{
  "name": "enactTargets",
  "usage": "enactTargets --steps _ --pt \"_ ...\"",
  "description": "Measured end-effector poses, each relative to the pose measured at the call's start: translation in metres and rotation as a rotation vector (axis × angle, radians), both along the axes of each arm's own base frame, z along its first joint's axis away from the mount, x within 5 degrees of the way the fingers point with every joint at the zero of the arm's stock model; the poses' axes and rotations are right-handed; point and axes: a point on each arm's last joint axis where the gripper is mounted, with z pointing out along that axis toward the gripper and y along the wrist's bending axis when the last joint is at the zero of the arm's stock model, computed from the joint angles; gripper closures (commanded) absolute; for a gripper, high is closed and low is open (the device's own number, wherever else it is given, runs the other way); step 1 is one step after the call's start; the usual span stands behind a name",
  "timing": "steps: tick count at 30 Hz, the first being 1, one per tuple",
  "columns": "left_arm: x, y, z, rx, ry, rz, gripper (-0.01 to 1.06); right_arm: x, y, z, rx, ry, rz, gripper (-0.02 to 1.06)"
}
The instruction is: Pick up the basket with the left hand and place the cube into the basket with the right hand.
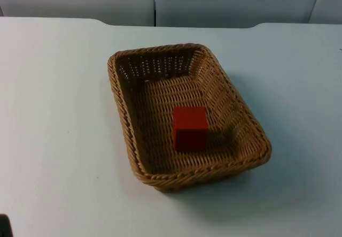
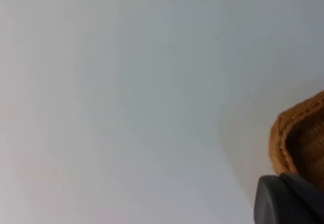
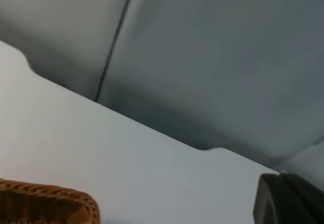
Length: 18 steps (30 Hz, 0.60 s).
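A brown wicker basket [image 1: 126, 120] stands on the white table near its middle. A red cube [image 1: 189, 128] lies inside it, on the woven floor toward the near right. A dark part of my left gripper [image 2: 289, 199] hangs over bare table beside one corner of the basket [image 2: 296, 135], apart from it. A dark part of my right gripper [image 3: 289, 198] is raised and faces the grey wall, with a stretch of the basket rim [image 3: 48, 199] off to its left. Neither gripper touches the basket or the cube.
The grey partition wall [image 1: 224, 1] closes off the table's far edge, with a vertical seam [image 1: 155, 1] in it. White table top [image 1: 53, 140] lies open on all sides of the basket. A small black object [image 1: 3, 226] sits at the near left edge.
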Motion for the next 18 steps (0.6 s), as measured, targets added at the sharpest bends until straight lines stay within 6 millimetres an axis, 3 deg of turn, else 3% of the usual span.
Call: enactTargets --steps 1,3,4,6,8,9,10,12,13,14,17,18 --pt "-0.017 0.005 0.021 0.049 -0.055 0.012 1.05 -0.011 -0.013 0.013 0.008 -0.004 -0.054 1.05" --pt "-0.069 0.015 0.056 0.120 -0.184 0.055 1.05 -0.039 -0.047 0.031 0.027 -0.025 -0.170 1.05" --pt "-0.069 0.015 0.056 0.120 -0.184 0.055 1.05 -0.039 -0.047 0.031 0.027 -0.025 -0.170 1.05" --pt "-0.119 0.019 0.075 0.130 -0.303 0.079 1.05 -0.066 -0.069 0.035 0.058 -0.036 -0.227 1.05" --pt "-0.174 0.022 0.081 0.127 -0.387 0.089 1.05 -0.092 -0.085 0.020 0.081 -0.010 -0.253 1.05" --pt "-0.174 0.022 0.081 0.127 -0.387 0.089 1.05 -0.092 -0.085 0.020 0.081 -0.010 -0.253 1.05" --pt "-0.201 0.023 0.084 0.122 -0.434 0.094 1.05 -0.107 -0.094 0.016 0.106 -0.011 -0.260 1.05" --pt "-0.246 0.025 0.078 0.117 -0.495 0.098 1.05 -0.133 -0.107 -0.010 0.128 0.032 -0.261 1.05" --pt "-0.283 0.026 0.077 0.113 -0.543 0.099 1.05 -0.155 -0.115 -0.030 0.155 0.077 -0.246 1.05" --pt "-0.283 0.026 0.077 0.113 -0.543 0.099 1.05 -0.155 -0.115 -0.030 0.155 0.077 -0.246 1.05" --pt "-0.345 0.028 0.067 0.107 -0.592 0.093 1.05 -0.202 -0.124 -0.066 0.230 0.179 -0.172 1.05" --pt "-0.345 0.028 0.067 0.107 -0.592 0.093 1.05 -0.202 -0.124 -0.066 0.230 0.179 -0.172 1.05"
